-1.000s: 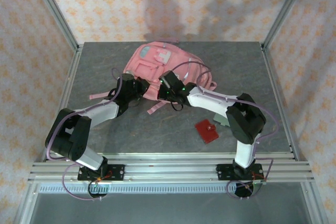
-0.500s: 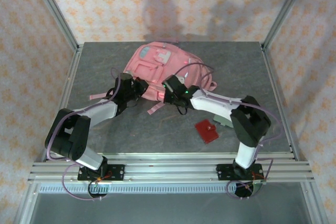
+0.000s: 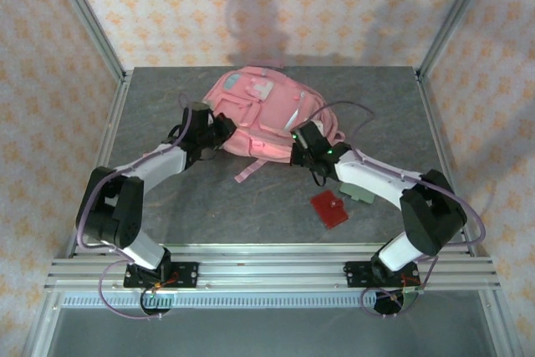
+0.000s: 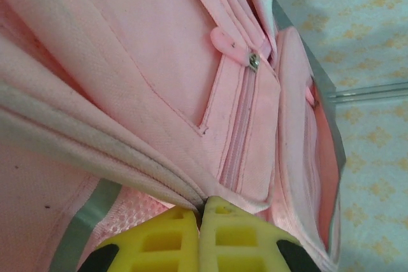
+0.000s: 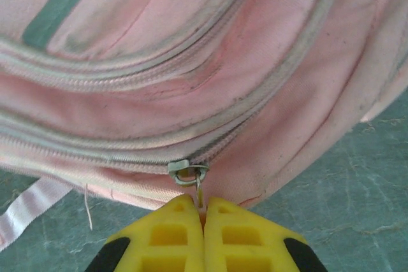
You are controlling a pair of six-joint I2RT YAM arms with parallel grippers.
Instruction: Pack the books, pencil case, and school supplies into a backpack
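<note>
The grey desk (image 3: 167, 89) carries the pink backpack (image 3: 263, 110) toward the middle of its far edge, with the red square pad (image 3: 329, 208) and grey-green card (image 3: 359, 194) loose toward the near edge, right of middle. The step looks like opening a zipper: the left pincer (image 4: 203, 205), pressed together on a fold of fabric, should hold the bag taut while the right pincer (image 5: 204, 202), pinching the zipper pull (image 5: 189, 172), draws along the track rather than upward. Both arms stretch forward and low, wrists angled inward at the bag's near side.
</note>
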